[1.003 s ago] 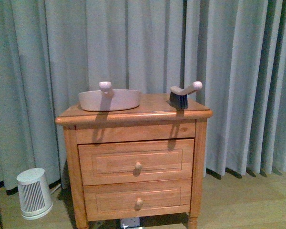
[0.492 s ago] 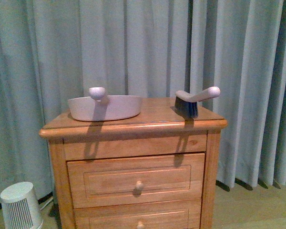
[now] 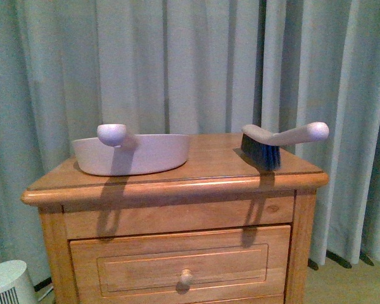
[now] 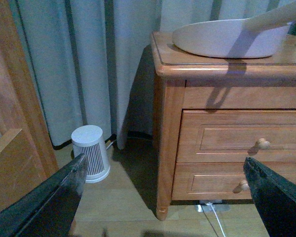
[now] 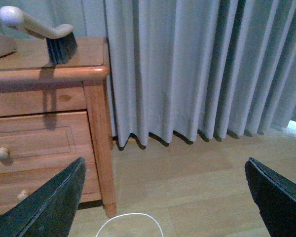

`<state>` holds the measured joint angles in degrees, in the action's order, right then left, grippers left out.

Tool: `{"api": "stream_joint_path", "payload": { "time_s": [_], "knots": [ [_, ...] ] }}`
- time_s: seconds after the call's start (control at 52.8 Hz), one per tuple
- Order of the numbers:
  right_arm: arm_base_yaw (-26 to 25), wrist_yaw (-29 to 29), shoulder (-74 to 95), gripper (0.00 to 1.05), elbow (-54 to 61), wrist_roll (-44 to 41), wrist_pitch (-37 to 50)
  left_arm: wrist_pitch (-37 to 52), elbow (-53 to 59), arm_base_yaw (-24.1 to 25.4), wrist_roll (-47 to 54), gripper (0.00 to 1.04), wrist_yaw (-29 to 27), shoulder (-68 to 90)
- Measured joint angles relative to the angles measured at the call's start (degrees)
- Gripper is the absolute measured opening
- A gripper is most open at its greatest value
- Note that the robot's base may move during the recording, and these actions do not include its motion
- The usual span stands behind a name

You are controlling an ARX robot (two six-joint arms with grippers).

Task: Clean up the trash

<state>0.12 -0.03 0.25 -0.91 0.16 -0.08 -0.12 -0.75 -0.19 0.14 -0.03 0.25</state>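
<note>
Left fingers [image 4: 49, 202] spread wide, empty, held low off the left front corner of the nightstand [image 4: 227, 98], aimed at floor and drawers. Right fingers [image 5: 44, 207] likewise spread, empty, low near the right front leg.

On the surface [image 3: 209, 168], left side: beige dustpan [image 3: 133, 154], round handle end toward the camera. Right side, well apart: brush [image 3: 272, 139] standing on dark bristles, handle angled up to the right.

Trash: cannot tell where, not made out in any view.

White ribbed canister [image 4: 90, 153] on the wood floor [image 5: 187, 182] left of the nightstand. White cable loop [image 5: 129, 219] near the right leg. Grey-green curtain [image 3: 177, 63] behind everything.
</note>
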Motion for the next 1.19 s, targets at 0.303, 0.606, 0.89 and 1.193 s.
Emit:
{"api": "stream_joint_path", "payload": {
  "time_s": [0.303,0.606,0.89,1.193],
  "knots": [
    [0.0,0.0,0.0,0.97,0.0,0.0,0.0,0.0,0.0,0.0,0.0,0.97,0.0,0.0],
    [0.0,0.0,0.0,0.97,0.0,0.0,0.0,0.0,0.0,0.0,0.0,0.97,0.0,0.0],
    [0.0,0.0,0.0,0.97,0.0,0.0,0.0,-1.5,-7.2,-2.3,-4.3,0.97,-4.5,17.7],
    [0.0,0.0,0.0,0.97,0.0,0.0,0.0,-6.6,-47.8,-12.0,5.3,0.97,-10.7,63.6]
  ]
}}
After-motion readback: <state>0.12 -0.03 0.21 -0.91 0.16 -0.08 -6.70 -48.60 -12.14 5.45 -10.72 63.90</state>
